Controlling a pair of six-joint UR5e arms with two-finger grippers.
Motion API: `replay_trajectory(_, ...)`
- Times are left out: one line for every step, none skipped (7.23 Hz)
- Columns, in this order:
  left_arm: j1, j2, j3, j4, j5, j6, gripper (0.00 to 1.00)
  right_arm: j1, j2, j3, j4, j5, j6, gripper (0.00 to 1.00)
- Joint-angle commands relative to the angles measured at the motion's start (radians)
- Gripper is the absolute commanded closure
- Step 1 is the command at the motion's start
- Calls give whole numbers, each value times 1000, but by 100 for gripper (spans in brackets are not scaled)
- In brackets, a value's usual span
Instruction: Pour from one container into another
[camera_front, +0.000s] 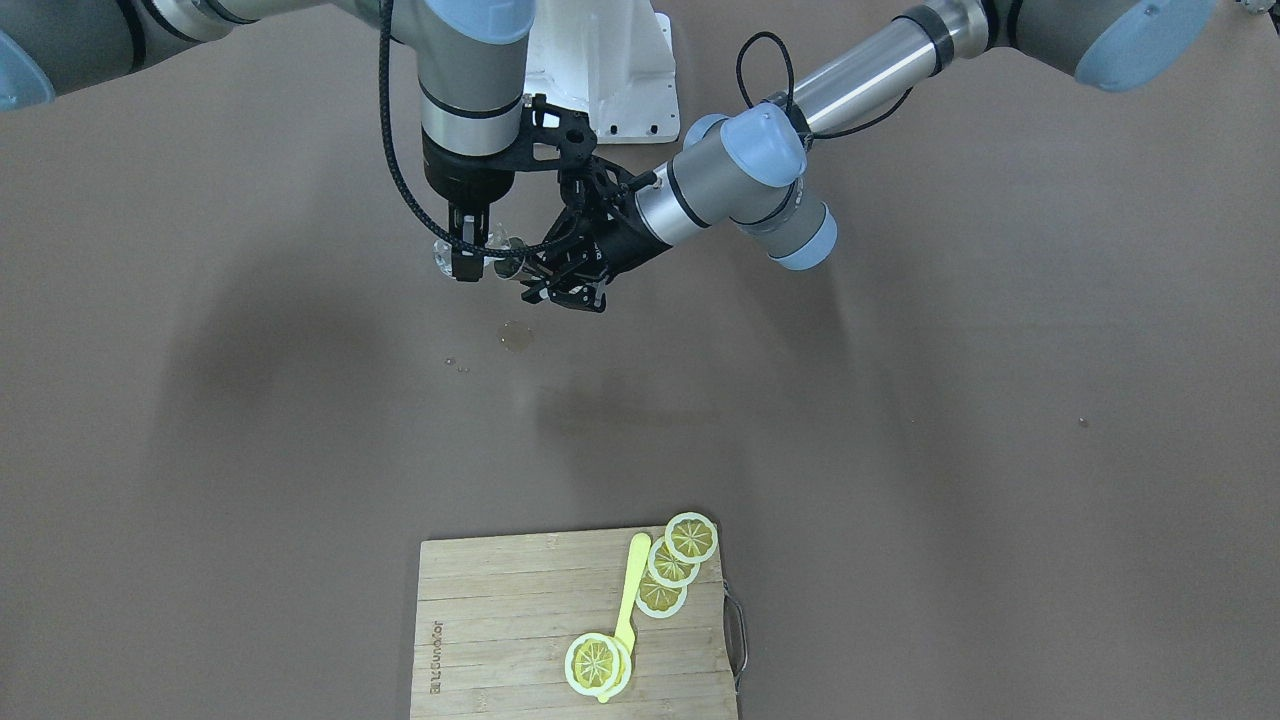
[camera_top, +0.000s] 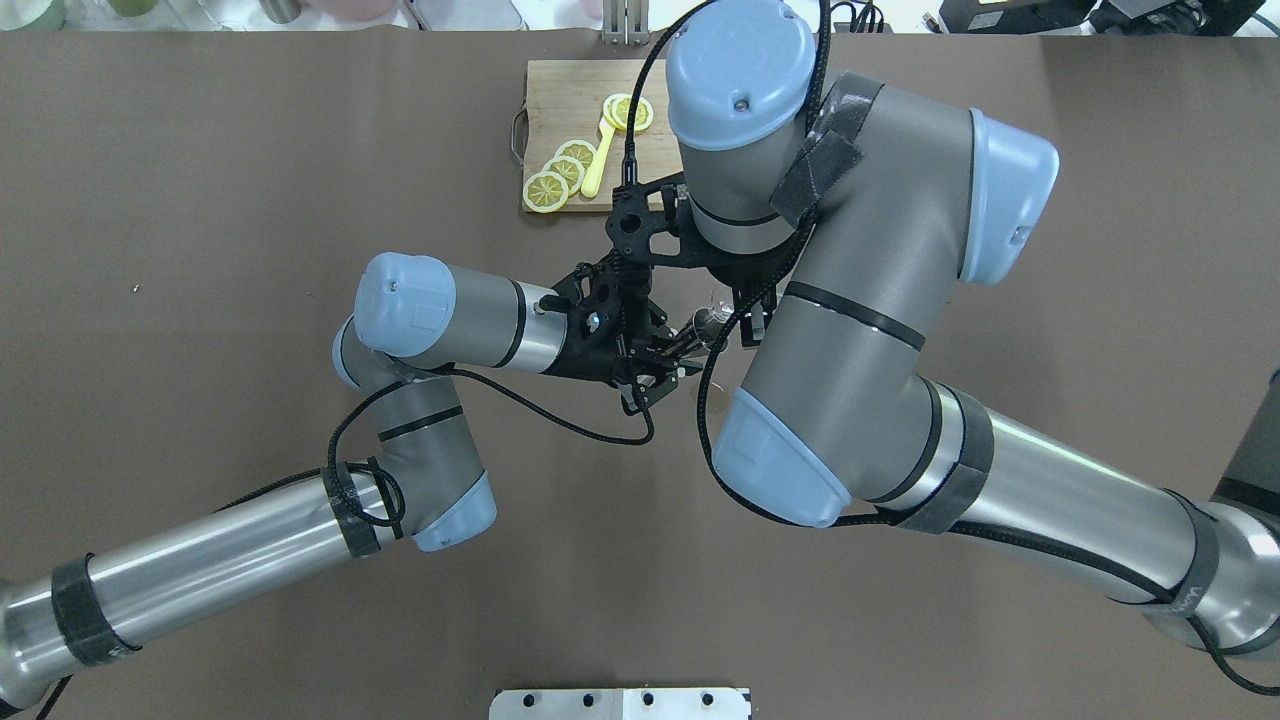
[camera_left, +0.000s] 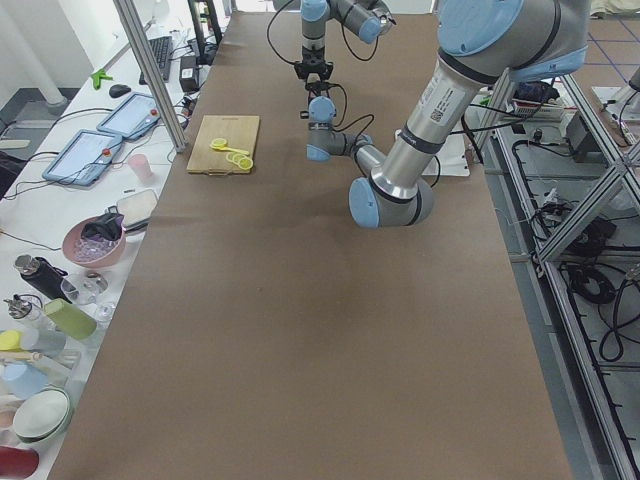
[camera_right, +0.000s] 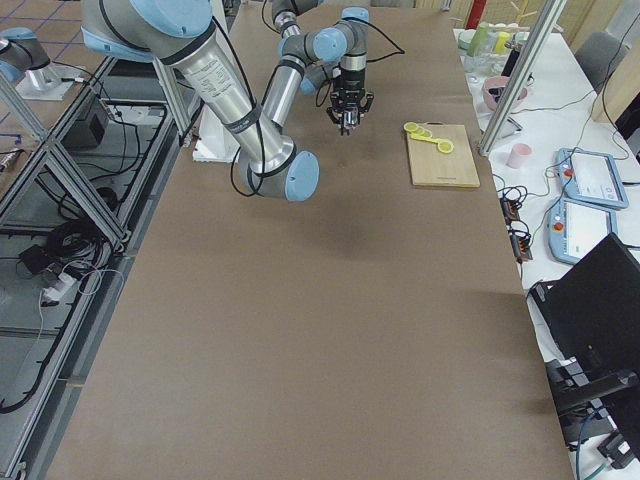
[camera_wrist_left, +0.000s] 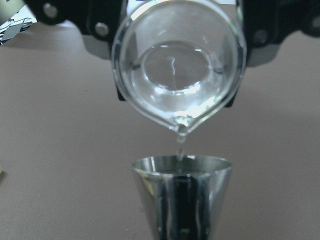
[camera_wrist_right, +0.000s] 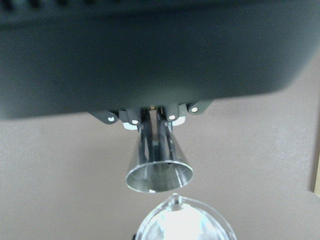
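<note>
Steel cup (camera_wrist_left: 181, 195) fills the foreground of the left wrist view, pinched between the closed fingers of the left end effector (camera_wrist_right: 156, 141) and held clear above the bench (camera_front: 900, 400). Tipped just over it is the glass beaker (camera_wrist_left: 179, 80), clamped in the right end effector (camera_front: 466, 258), its spout dripping at the cup's rim. Likely trouble: the cup's mouth is narrow and the drops land near its edge, so slight drift or a faster tilt would spill. Wet marks (camera_front: 516, 336) dot the bench below.
</note>
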Motion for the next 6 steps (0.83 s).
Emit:
replay_trajectory(0, 0, -3, -2, 2, 0, 100, 13, -63, 46, 117, 7, 61, 100)
replay_trajectory(0, 0, -4, -5, 2, 0, 100, 16, -96, 64, 177, 9, 76, 100)
replay_trajectory(-1, 5, -23, -6, 2, 0, 100, 25, -117, 90, 217, 12, 80, 100)
replay_trajectory(-3, 17, -43, -12, 2, 0, 100, 33, -125, 102, 237, 38, 104, 100)
replay_trajectory(-4, 29, -50, -40, 2, 0, 100, 39, -151, 122, 292, 49, 124, 100)
replay_trajectory(-9, 43, -61, -60, 2, 0, 100, 40, -212, 167, 364, 58, 171, 100)
